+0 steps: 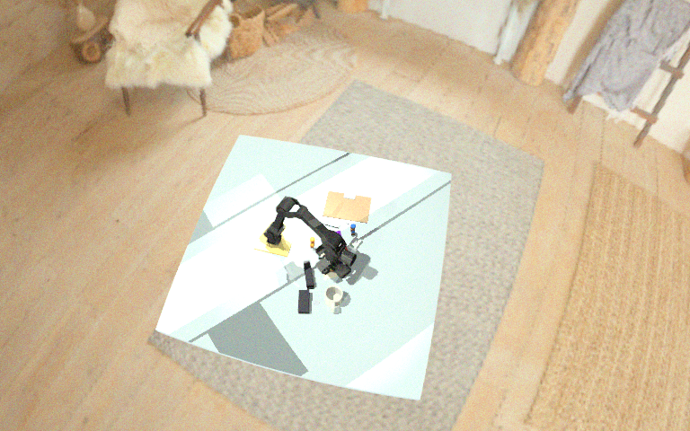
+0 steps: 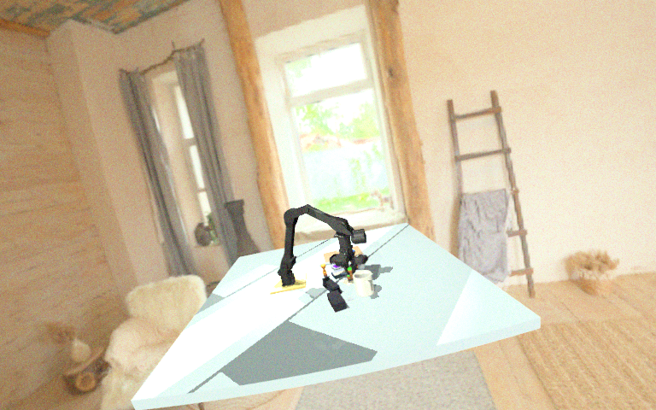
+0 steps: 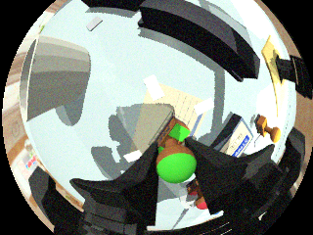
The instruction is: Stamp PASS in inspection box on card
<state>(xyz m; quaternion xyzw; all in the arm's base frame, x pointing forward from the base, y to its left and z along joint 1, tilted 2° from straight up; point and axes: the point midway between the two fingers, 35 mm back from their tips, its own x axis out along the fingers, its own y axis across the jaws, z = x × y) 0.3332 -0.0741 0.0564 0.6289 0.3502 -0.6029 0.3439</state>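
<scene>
My gripper (image 2: 348, 268) (image 3: 171, 144) is shut on the green-topped stamp (image 3: 176, 167), which has a brown handle. The stamp is over the beige lined card (image 3: 188, 100), its foot towards the card's near part. I cannot tell whether the foot touches the card, and its printing face is hidden. White pieces lie at the card's edges. The inspection box and any print in it cannot be made out. A case with a blue and white label (image 3: 240, 142), seemingly the ink pad, lies right of the card in the wrist view.
A pale mug (image 1: 333, 294) (image 2: 363, 284) (image 3: 59, 73) stands near the gripper. Two dark blocks (image 1: 304, 302) (image 1: 309, 277) lie beside it. An orange stamp (image 3: 268, 128), a red-topped stamp (image 3: 201, 202) and a blue-topped stamp (image 1: 352, 227) stand around. A brown board (image 1: 347, 208) lies farther back.
</scene>
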